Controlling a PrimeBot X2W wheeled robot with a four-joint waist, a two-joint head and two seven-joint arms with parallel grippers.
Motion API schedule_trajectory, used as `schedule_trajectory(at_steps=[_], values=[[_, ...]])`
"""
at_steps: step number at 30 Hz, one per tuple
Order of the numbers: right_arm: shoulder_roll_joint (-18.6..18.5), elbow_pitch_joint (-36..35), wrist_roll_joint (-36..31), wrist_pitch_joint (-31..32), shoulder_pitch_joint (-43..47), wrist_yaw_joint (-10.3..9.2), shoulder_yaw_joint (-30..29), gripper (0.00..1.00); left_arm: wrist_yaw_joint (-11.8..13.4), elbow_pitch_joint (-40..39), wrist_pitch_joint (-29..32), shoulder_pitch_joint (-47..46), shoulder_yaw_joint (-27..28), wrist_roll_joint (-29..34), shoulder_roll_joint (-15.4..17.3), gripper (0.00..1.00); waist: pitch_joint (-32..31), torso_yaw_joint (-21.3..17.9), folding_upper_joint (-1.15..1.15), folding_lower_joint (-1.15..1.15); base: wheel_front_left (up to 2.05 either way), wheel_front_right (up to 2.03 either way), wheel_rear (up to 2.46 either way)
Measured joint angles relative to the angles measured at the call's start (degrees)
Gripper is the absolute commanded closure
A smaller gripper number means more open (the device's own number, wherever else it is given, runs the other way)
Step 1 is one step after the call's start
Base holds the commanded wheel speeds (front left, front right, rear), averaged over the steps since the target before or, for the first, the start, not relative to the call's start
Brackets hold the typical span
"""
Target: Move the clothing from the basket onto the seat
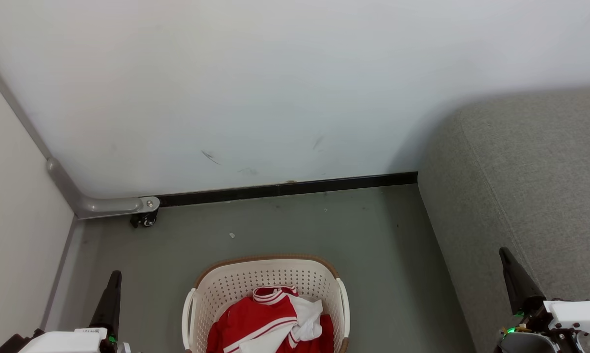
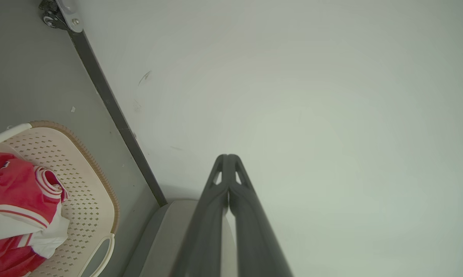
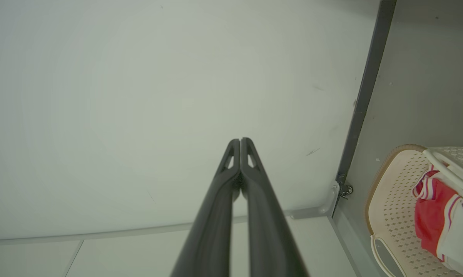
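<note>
A big white wall (image 1: 275,73) stands in front of me, and the floor (image 1: 324,230) under it is flat and grey. The basket (image 1: 255,279) sits on that floor, low in the middle of my head view, between my two claws. The clothes (image 1: 255,321) lie in a heap inside it. My left claw (image 1: 115,274) is to the left of the basket and my right claw (image 1: 503,251) is well off to the right. Both are apart from the clothes. The seat (image 1: 530,186) is on the right, and my right claw shows in front of it.

The clothes are soft and bright red, with white stripes and white parts. The basket is cream plastic with lots of little holes, a brown rim and white handles. The seat is big and grey, made of rough woven cloth, with a round corner.

My claws are long, dark and pointy. Each one has its two fingers pressed tight together. They hold nothing, and in my wrist views the tips point at the white wall.
</note>
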Motion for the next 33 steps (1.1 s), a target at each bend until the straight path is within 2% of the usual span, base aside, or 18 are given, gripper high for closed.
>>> schedule_trajectory(at_steps=[7, 8, 10, 11, 12, 26, 33], values=[[0.0, 0.0, 0.0, 0.0, 0.0, 0.00, 0.0, 1.00, 0.0, 0.0, 0.0, 0.0, 0.0, 0.0, 0.0, 1.00, 0.0, 0.0, 0.00, 0.00, 0.00, 0.00, 0.00], [0.1, 0.2, 0.0, 0.0, 0.2, 0.00, 0.0, 0.00, 0.0, 0.3, 0.0, 0.1, 0.0, -0.1, -0.1, 0.00, 0.0, 0.0, 0.00, 0.00, 0.00, 0.00, 0.00], [0.6, 1.3, 0.0, 0.0, 1.1, -0.04, 0.1, 0.00, 0.0, 1.5, 0.0, 0.9, -0.2, -0.1, -0.6, 0.00, 0.0, 0.0, 0.00, 0.00, 0.00, 0.00, 0.00], [0.9, 1.9, 0.0, 0.0, 1.8, -0.05, 0.3, 1.00, 0.0, 2.1, 0.0, 1.5, -0.3, -0.1, -1.0, 1.00, 0.0, 0.0, 0.00, 0.00, 0.00, 0.00, 0.00], [1.2, 2.5, 0.0, 0.0, 2.5, -0.05, 0.4, 0.00, 0.0, 2.7, 0.0, 2.0, -0.4, -0.1, -1.4, 0.00, 0.0, 0.0, 0.00, 0.00, 0.00, 0.00, 0.00], [1.7, 1.6, -2.8, -2.4, 3.6, -0.05, 0.9, 0.00, 0.0, 2.2, -2.4, 2.7, -0.8, 0.7, -1.7, 0.00, 0.2, -0.1, 0.00, 0.00, 0.00, 0.00, 0.00], [1.6, 0.4, -5.6, -3.8, 3.6, -0.05, -0.3, 0.00, 0.0, 1.2, -4.1, 2.7, -0.9, 3.6, -1.4, 0.00, 0.0, -0.1, 0.00, 0.09, 0.00, 0.00, 0.00]])
